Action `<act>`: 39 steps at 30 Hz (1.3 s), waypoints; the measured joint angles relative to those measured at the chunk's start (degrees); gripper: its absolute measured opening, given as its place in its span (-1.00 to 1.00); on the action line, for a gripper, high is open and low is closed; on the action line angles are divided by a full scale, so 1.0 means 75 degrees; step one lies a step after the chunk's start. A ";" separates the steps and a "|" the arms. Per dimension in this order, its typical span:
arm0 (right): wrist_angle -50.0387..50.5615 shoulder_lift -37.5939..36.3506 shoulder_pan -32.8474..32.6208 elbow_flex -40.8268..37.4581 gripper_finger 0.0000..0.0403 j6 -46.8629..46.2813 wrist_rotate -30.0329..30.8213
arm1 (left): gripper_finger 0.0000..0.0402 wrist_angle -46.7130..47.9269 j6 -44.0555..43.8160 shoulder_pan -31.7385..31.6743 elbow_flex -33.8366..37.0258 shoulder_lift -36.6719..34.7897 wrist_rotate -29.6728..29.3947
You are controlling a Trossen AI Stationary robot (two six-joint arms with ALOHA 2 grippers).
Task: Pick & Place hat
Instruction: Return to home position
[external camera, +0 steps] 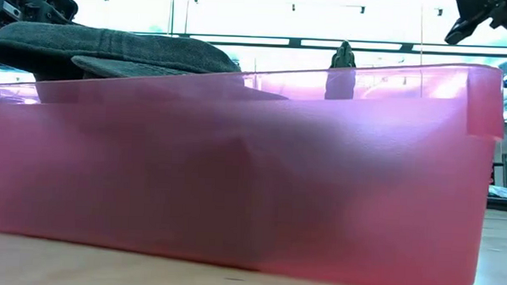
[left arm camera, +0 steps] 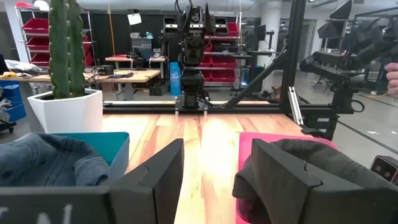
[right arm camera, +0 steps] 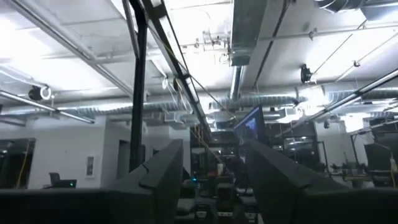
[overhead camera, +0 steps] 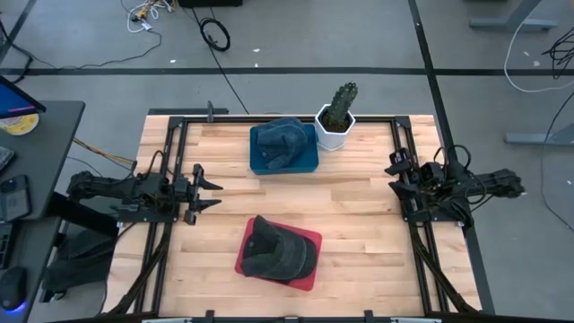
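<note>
A dark grey hat (overhead camera: 278, 251) lies in the red tray (overhead camera: 311, 276) near the table's near edge; it also shows in the low view as the hat (external camera: 113, 49) atop the tray (external camera: 320, 162) and in the left wrist view as the hat (left arm camera: 323, 168). A blue denim hat (overhead camera: 280, 139) rests in the blue tray (overhead camera: 309, 161) toward the far edge. My left gripper (overhead camera: 211, 188) is open at the table's left side, above the wood. My right gripper (overhead camera: 395, 177) is open at the right side, tipped upward; its wrist view shows the ceiling and the room beyond.
A cactus in a white pot (overhead camera: 336, 121) stands just right of the blue tray by the far edge. Bare wood (overhead camera: 350, 202) lies between the two trays and between the arms. Black rails (overhead camera: 161, 260) run along the left and right sides.
</note>
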State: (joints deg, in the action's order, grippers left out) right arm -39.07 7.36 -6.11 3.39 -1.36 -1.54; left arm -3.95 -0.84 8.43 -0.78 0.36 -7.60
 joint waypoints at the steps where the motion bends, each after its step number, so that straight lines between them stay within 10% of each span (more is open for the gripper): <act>1: -0.0010 -0.0075 0.0000 -0.0068 -0.11 -0.0029 -0.0002 | -0.04 0.0000 -0.0003 0.0000 0.0000 0.0000 0.0000; 39: 0.4910 -0.0400 0.0003 -0.0325 -0.11 0.0472 -0.0117 | -0.04 0.0001 -0.0003 0.0003 0.0000 0.0000 0.0000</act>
State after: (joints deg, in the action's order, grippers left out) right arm -2.24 4.36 -6.09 0.95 2.18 -2.42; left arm -3.94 -0.86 8.45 -0.78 0.36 -7.60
